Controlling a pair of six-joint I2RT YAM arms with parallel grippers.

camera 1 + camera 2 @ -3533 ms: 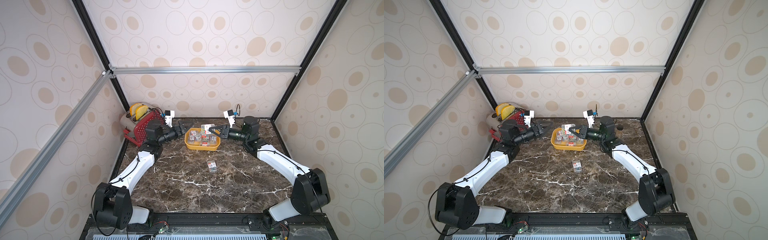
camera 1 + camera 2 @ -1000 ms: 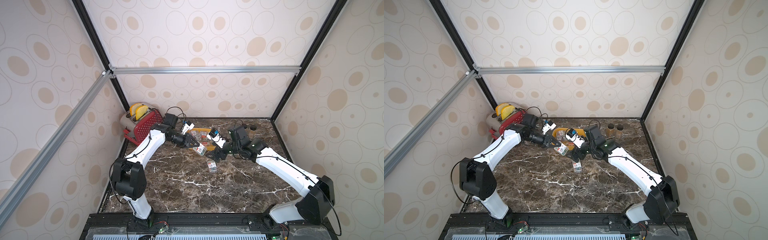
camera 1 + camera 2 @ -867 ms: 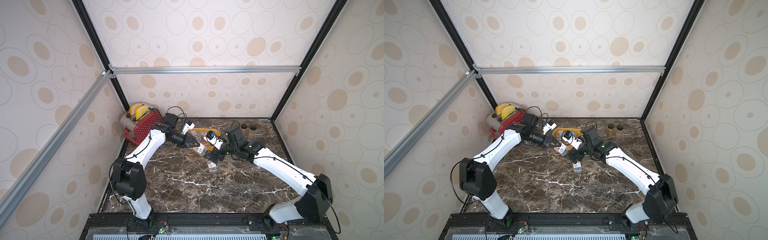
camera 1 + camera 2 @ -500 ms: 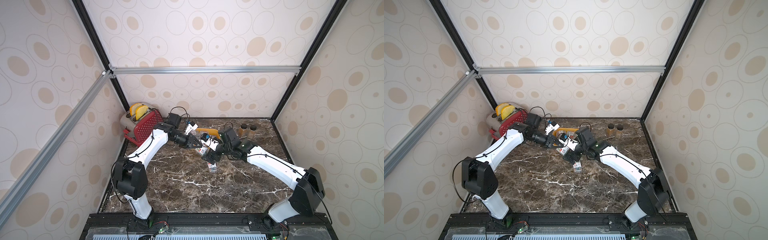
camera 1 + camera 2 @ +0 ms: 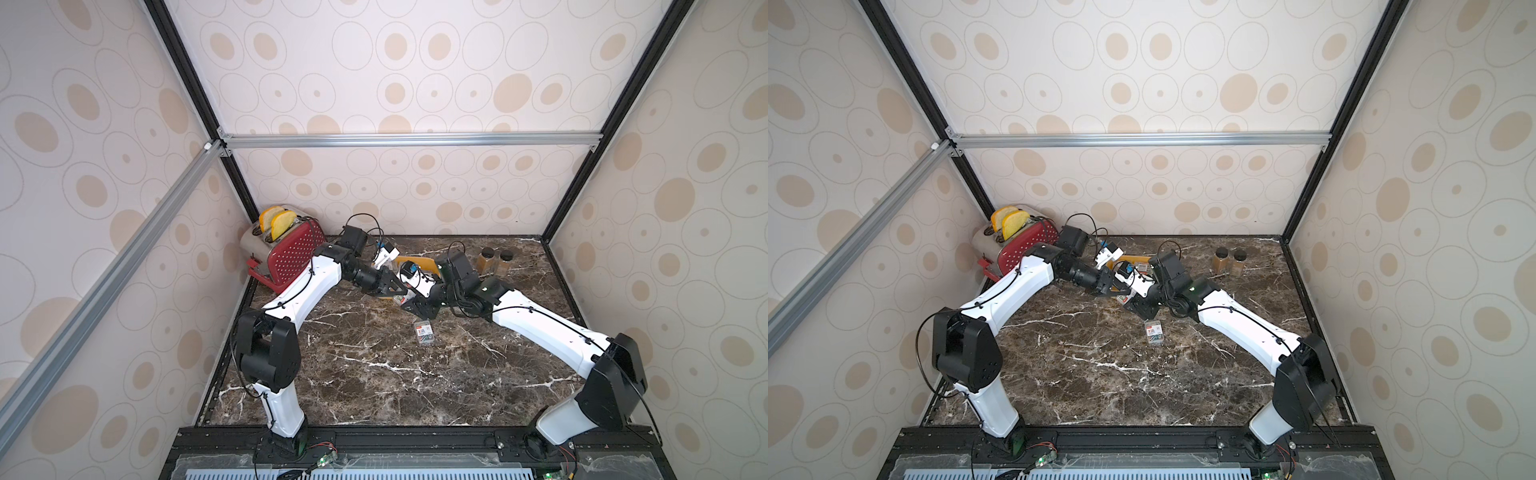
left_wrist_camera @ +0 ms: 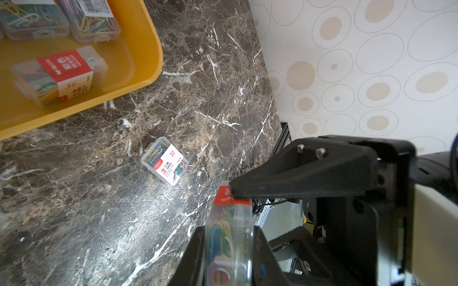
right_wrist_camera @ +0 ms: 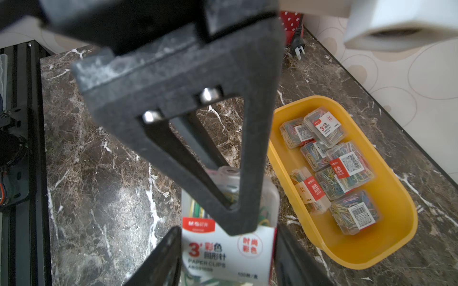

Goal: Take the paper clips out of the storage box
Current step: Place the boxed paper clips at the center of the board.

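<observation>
Paper clips (image 7: 347, 168): small clear plastic rectangular boxes of multicoloured clips, white-and-red labels. About seven lie heaped in the shallow yellow plastic storage box (image 7: 386, 250) with rounded corners, one is held above the dark marble-patterned desk (image 5: 374, 374), and one lies loose on it.
Red dotted toaster (image 5: 291, 259), two yellow bread slices (image 5: 276, 222) in its slots: back left corner of the desk.
Left gripper (image 5: 394, 288): fingers pressed on the broad faces of the held clip box (image 6: 229, 230), just in front of the storage box.
Right gripper (image 7: 228, 262): jaws stand either side of the same box, one fingertip touching its red-labelled edge; whether they grip cannot be told.
Storage box: near the back edge, middle, largely hidden in both top views.
Loose clip box (image 5: 424, 332): label up, toward the desk's middle, just in front of the grippers.
Two brown jars (image 5: 494, 262), black caps: side by side near the back edge, right of the storage box.
</observation>
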